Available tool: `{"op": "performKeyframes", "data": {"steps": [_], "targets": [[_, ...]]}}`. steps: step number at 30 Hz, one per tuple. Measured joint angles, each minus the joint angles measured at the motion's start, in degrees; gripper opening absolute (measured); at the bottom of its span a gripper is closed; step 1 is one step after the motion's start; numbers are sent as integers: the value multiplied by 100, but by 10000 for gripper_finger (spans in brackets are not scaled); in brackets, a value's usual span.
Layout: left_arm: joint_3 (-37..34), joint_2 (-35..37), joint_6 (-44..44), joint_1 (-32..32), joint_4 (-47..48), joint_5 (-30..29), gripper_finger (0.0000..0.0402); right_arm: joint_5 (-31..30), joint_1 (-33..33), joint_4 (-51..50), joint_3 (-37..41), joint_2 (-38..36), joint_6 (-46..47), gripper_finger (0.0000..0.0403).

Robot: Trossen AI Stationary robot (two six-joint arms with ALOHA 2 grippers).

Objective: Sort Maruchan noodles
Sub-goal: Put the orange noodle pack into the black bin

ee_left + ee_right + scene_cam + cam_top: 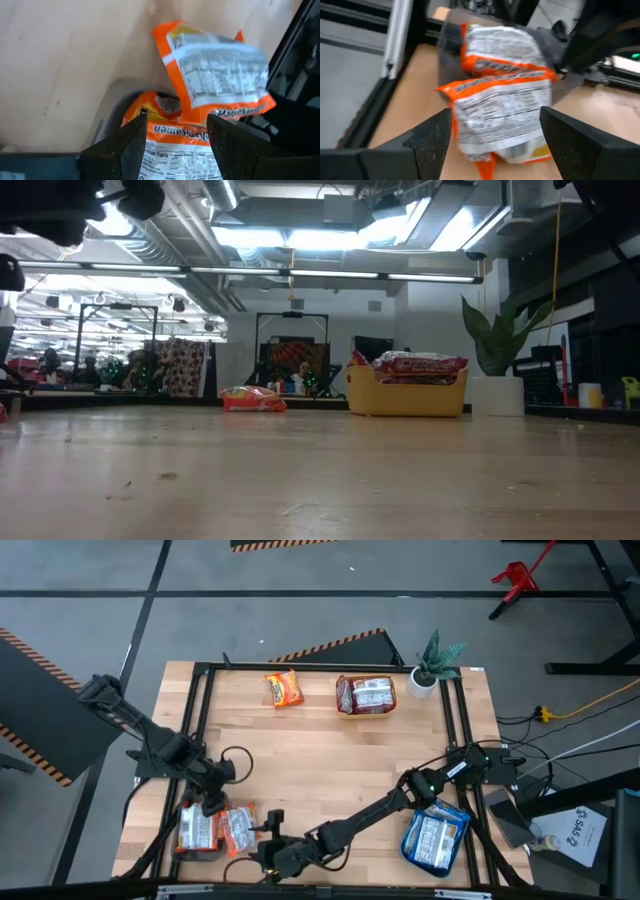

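Left gripper (pixel 212 802): hangs over the near-left corner of the wooden table (pixel 320 755), its two dark fingers (pixel 131 145) spread wide with nothing between them.
Orange packets under the left gripper: a small heap of orange Maruchan packets (pixel 215 830) lies right below and just ahead of these fingers; in the left wrist view one packet (pixel 212 70) lies back side up beyond the fingertips, overlapping another (pixel 172 145) that sits in the gap between them (no clear contact shows).
Right gripper (pixel 268 852): reaches across low to the same corner, just beside the heap, jaws wide apart and holding nothing.
Orange packets seen from the right gripper: two orange packets (pixel 502 105) lie stacked directly ahead of its fingers (pixel 432 137), one resting on the other.
Blue-and-white packets (pixel 435 837): a pile beside the right arm's elbow, well away from both grippers.
Yellow bowl (pixel 366 697): at the far edge, holding red-and-white packets (pixel 420 364), far from both grippers.
Lone orange packet (pixel 284 689): flat on the table beside that bowl.
Potted plant (pixel 430 665): far-right corner.
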State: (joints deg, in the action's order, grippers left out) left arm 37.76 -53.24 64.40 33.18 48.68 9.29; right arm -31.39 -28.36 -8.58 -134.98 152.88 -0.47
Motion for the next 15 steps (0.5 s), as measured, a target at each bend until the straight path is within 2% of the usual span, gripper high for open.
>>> {"op": "performKeyframes", "data": {"steps": [5,15], "targets": [[0,-251,127,203,-149,24,202,56,30,350,-2,213,-495,289],[0,-272,339,287,-377,-59,202,-44,24,267,-2,310,-979,289]]}}
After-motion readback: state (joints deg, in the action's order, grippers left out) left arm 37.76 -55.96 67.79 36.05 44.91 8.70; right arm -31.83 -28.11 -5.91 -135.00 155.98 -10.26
